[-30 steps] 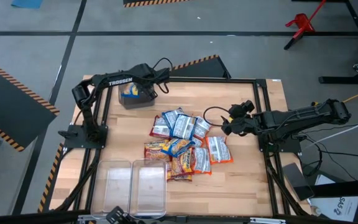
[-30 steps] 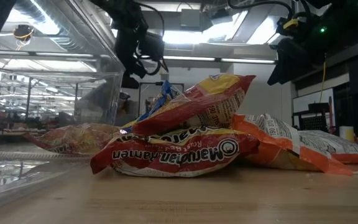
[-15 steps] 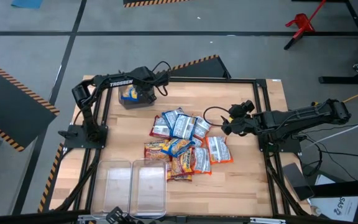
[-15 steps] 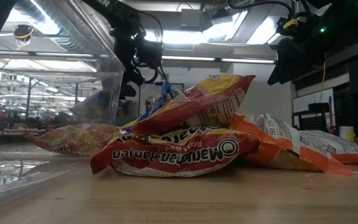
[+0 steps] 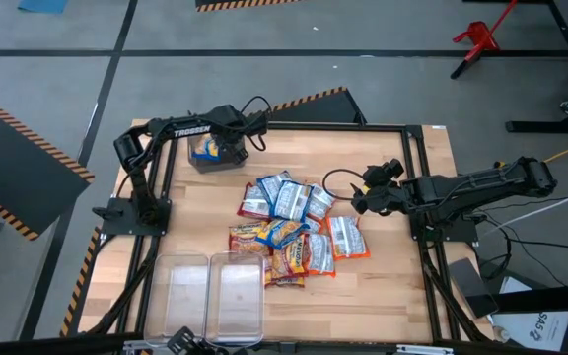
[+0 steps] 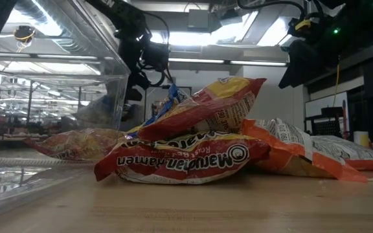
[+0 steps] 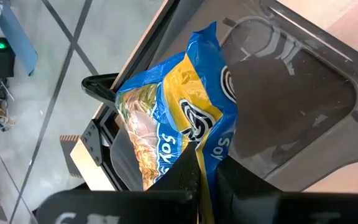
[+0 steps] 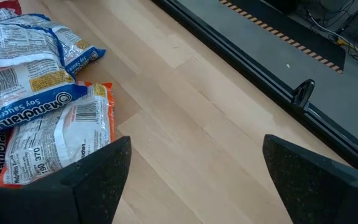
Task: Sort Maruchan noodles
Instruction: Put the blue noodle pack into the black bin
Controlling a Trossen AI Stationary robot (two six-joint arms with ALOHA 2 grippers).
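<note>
Surveying the table (image 5: 392, 286) from above, I find the Maruchan noodles in two places: a loose pile (image 5: 292, 229) at mid-table, and one blue-and-yellow packet (image 7: 179, 118) at the far left corner, over a clear bin (image 5: 215, 156).

My left gripper (image 5: 233, 144) is clamped shut on that blue-and-yellow packet. In the left wrist view the packet stands on end, its long axis running straight away from my fingers, its free end hanging over the clear bin's open floor. The decisive relation: the packet lies directly ahead of the left gripper and inside the clear bin's outline, so in my judgement only a release is needed, with no sideways travel.

My right gripper (image 8: 188, 180) hovers with its fingers spread wide and nothing between them, beside the right edge of the pile. The nearest piece is an orange-and-white packet (image 8: 61, 146), just off to one side of the open fingers; its long axis runs roughly across my line of approach. The right arm is the nearer one to the pile; the left arm is well apart from it.

Two more empty bins (image 5: 215, 296) sit at the near left edge.
</note>
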